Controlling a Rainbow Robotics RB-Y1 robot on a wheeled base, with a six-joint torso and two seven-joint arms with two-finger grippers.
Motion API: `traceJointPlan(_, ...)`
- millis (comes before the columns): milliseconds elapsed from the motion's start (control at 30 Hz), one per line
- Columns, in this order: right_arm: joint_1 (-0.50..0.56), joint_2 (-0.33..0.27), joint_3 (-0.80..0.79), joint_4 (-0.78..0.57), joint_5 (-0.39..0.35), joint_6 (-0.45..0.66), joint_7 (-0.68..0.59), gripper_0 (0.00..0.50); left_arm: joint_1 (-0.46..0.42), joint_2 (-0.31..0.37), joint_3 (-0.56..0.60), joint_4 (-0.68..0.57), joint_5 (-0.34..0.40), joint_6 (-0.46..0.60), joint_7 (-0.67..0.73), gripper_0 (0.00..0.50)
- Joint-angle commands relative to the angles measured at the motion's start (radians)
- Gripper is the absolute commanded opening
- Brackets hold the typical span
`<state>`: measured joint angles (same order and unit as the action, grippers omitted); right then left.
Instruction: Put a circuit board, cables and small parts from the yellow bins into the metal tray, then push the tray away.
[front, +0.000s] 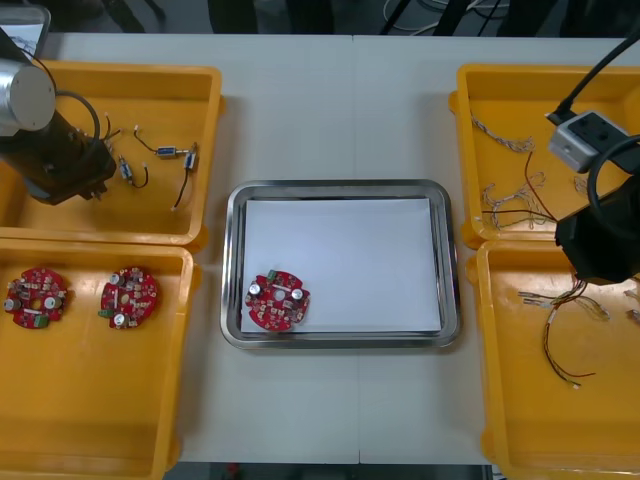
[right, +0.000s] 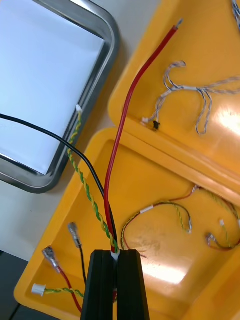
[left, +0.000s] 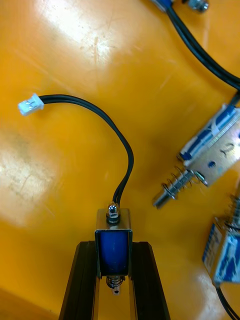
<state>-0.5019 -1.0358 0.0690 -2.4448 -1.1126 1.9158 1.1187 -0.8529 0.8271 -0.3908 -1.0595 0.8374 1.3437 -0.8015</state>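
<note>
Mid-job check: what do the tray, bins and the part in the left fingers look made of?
Metal tray: polished metal, likely steel; its rim mirrors light; inside is matte white. Yellow bins: probably moulded plastic, glossy with scuffs. Small metal part in the left gripper, over the far left bin: bright metal frame around a blue body.

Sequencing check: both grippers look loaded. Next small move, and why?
Probably swing the right gripper, shut on the cables above the near right bin, over the metal tray, which holds just one circuit board. The left gripper, clamping a small metal part, can follow.
</note>
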Motion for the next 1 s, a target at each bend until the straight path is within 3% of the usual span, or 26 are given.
traceJointPlan(33, -0.129, -0.015, 0.118, 0.009, -0.001, 0.004, 0.101, 0.000, -0.046, 0.058, 0.047, -0.054, 0.009, 0.038, -0.019, 0.000)
traceJointPlan(300, -0.250, 0.083, 0.253, 0.053, 0.025, 0.004, 0.273, 0.000, -0.046, 0.078, 0.066, -0.128, -0.021, 0.137, -0.016, 0.000)
traceJointPlan(533, -0.325, 0.154, 0.364, 0.093, 0.100, 0.004, 0.461, 0.000, -0.046, 0.081, 0.099, -0.191, -0.037, 0.196, -0.008, 0.000)
traceJointPlan(1000, -0.331, 0.330, 0.416, 0.221, 0.206, 0.004, 0.829, 0.000, -0.046, 0.078, 0.136, -0.341, -0.038, 0.331, 0.007, 0.000)
